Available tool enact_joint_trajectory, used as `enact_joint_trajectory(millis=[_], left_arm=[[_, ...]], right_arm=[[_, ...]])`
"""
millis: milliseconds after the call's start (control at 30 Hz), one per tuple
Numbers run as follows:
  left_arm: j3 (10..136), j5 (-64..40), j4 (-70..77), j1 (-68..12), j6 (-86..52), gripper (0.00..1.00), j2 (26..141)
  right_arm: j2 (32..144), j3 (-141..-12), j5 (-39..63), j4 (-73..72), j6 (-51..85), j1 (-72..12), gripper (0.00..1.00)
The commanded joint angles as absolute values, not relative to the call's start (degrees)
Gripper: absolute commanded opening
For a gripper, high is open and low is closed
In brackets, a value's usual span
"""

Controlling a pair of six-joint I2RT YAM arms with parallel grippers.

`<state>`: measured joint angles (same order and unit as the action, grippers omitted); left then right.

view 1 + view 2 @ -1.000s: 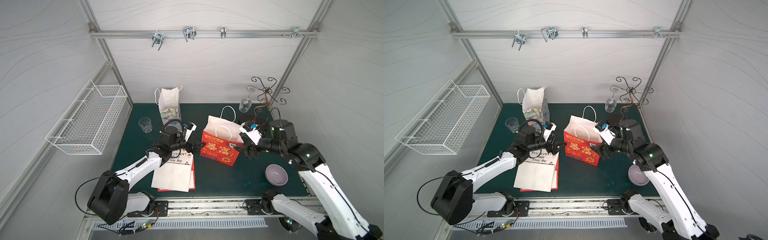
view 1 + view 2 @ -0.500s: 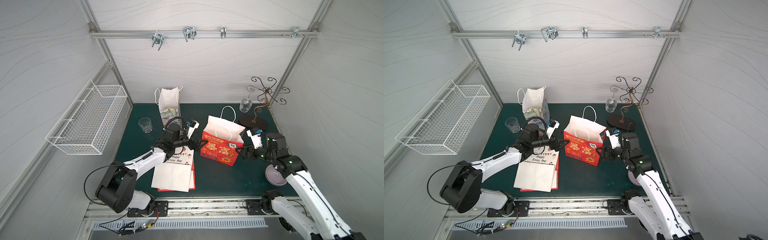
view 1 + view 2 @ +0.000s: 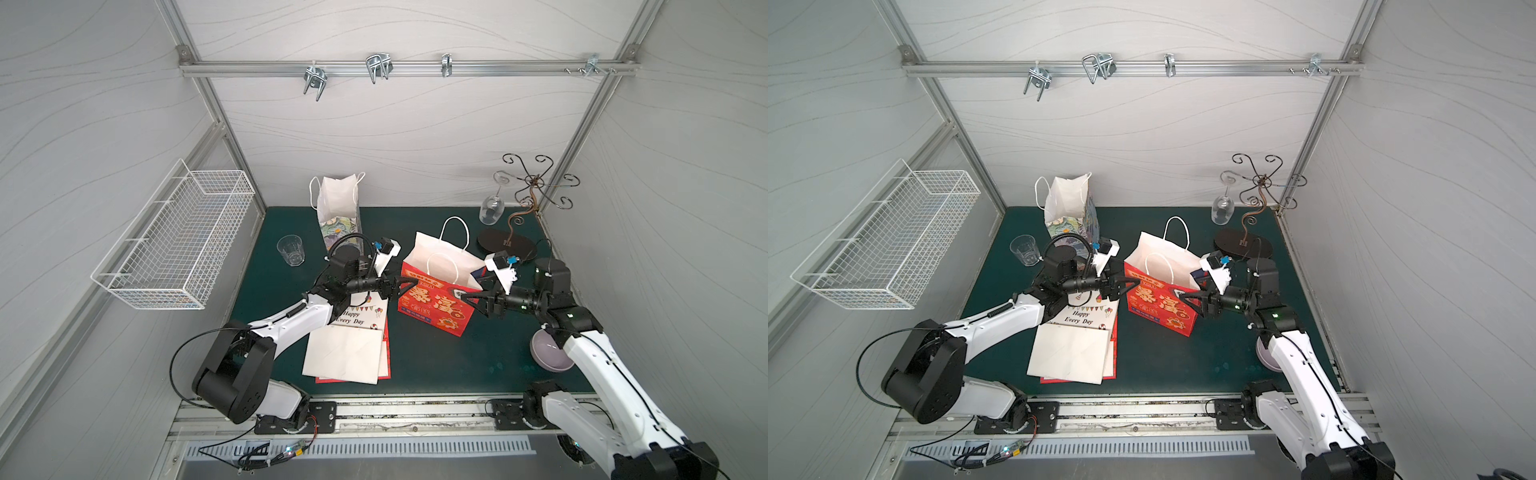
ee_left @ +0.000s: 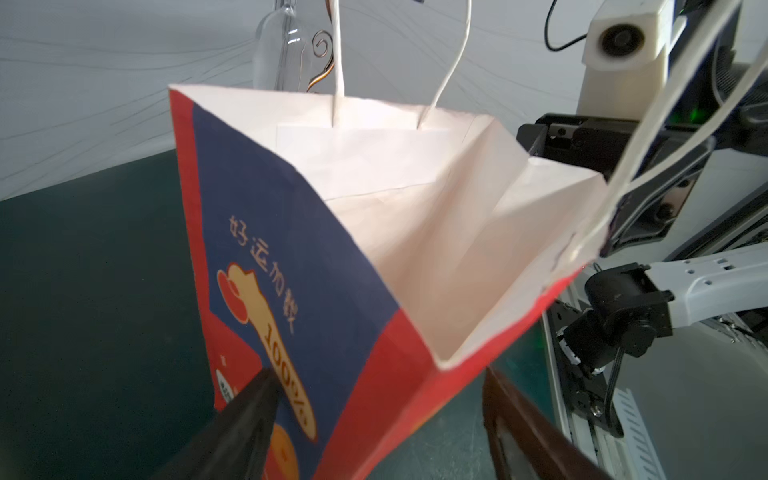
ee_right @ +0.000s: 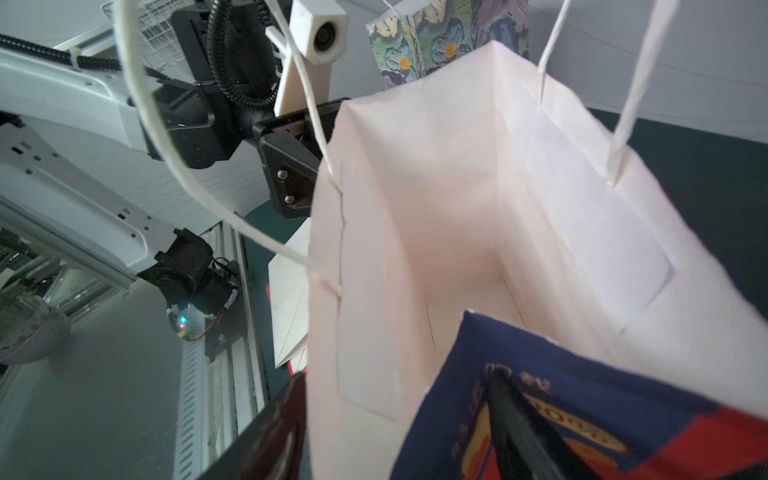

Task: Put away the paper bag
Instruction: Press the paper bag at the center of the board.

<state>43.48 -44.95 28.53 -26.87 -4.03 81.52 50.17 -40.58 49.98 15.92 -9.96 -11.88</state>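
Observation:
The paper bag (image 3: 436, 305) (image 3: 1158, 305) is red with a white inside and white cord handles. It stands open and upright mid-table in both top views. My left gripper (image 3: 409, 286) (image 3: 1130, 289) reaches its left end. In the left wrist view this gripper (image 4: 374, 399) is open astride the bag (image 4: 316, 257)'s front corner. One finger (image 4: 253, 407) lies on the blue side panel; the other stays clear of the red front. My right gripper (image 3: 465, 300) (image 3: 1185, 300) meets the right end. It (image 5: 397, 382) is open astride that corner of the bag (image 5: 457, 216), one finger outside the front panel, one on the blue side.
A floral bag (image 3: 338, 216) stands at the back left beside a glass tumbler (image 3: 291, 249). Flattened bags (image 3: 349, 349) lie front left. A purple bowl (image 3: 546, 353) sits under my right arm. A wine glass (image 3: 491, 208) hangs on the stand (image 3: 534, 195). A wire basket (image 3: 178, 241) is on the left wall and hooks (image 3: 378, 68) on the rail.
Both arms have moved in to the bag's two ends. The right arm dropped lower and reached left. Both pairs of jaws have narrowed around the bag's corners.

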Motion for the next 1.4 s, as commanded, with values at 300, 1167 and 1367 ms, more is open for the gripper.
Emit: enact_joint_trajectory(millis=[300,1167,1367], left_arm=[[37.20,-50.03,35.96,-26.69,-10.16,0.74,76.47],[35.82,-47.54,49.36,-30.97,-9.44,0.72,91.75],[36.12,-46.82,54.31,-31.46,-12.21,0.64,90.09]], right_arm=[[55.73,-43.84,56.86,16.44,-21.51,-7.72,0.69],[58.70,-43.36,58.36,22.19,-27.65,-8.44,0.65],[58.37,-42.81,58.56,22.32,-28.19,-9.14,0.63]])
